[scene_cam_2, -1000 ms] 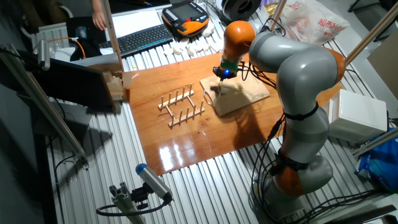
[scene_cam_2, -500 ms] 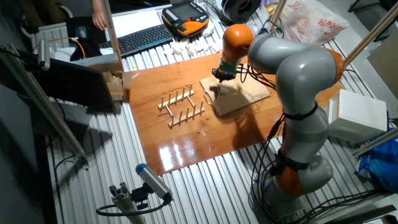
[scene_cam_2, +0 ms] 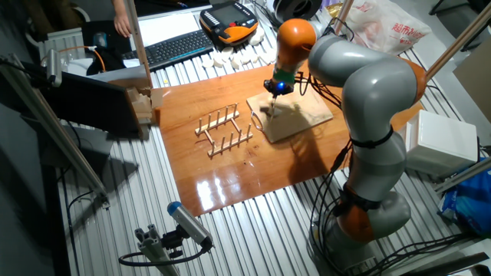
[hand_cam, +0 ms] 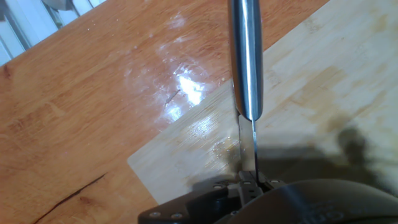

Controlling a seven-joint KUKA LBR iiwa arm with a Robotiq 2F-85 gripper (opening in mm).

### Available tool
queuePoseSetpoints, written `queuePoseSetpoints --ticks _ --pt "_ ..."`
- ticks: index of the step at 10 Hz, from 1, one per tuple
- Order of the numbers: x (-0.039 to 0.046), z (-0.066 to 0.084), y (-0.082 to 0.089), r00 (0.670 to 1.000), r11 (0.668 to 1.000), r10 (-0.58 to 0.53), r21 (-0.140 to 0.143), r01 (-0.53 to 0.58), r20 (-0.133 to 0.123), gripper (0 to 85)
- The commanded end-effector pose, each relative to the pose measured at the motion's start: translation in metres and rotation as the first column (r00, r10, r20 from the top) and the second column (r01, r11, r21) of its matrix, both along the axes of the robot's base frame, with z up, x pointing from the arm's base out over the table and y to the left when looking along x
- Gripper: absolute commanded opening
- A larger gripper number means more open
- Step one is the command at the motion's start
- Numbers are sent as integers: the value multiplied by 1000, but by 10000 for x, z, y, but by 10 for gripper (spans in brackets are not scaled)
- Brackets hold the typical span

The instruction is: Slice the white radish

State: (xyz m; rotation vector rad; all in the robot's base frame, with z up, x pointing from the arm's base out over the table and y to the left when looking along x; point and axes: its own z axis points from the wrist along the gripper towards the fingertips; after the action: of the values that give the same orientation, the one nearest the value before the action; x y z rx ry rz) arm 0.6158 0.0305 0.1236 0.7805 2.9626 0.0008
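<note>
We see the grey and orange arm reach over the table, and its two-finger gripper hangs above the light wooden cutting board. In the hand view a shiny steel knife runs from the gripper up the picture, its tip out of view. The thin blade comes out of the gripper's middle, so the jaws stand clamped together on the knife.

The cutting board lies on a larger glossy brown wooden board. In the hand view the knife crosses the left edge of the cutting board, and its corner lies low on the left. Left of this edge the brown surface is bare, with a bright reflection and a dark crack.

The small white radish we cannot find with certainty: in the fixed view the gripper covers that part of the board, and in the hand view no pale piece shows.

Left of the cutting board stands a wooden rack of thin pegs, apart from it. Behind the brown board lie white chunky blocks, a black keyboard and an orange and black handheld controller. The front half of the brown board is open.
</note>
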Motion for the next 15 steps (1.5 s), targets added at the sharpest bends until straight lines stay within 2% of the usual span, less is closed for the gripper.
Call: queuePoseSetpoints --ticks 1,4,8,10,11,14,15 --pt "-3 -24 -1 1000 1000 0 4 0 2 0" --pt "-14 -184 5 1000 1000 -5 6 5 28 0" --pt "-25 -348 18 999 1000 -3 16 3 46 0" --pt "-23 -403 40 998 1000 -8 10 7 57 0" --pt "-19 -378 33 999 1000 -6 10 6 51 0" --pt "-10 -58 0 1000 1000 0 7 0 2 0" --pt "-25 -24 -3 1000 1000 -2 3 2 2 0"
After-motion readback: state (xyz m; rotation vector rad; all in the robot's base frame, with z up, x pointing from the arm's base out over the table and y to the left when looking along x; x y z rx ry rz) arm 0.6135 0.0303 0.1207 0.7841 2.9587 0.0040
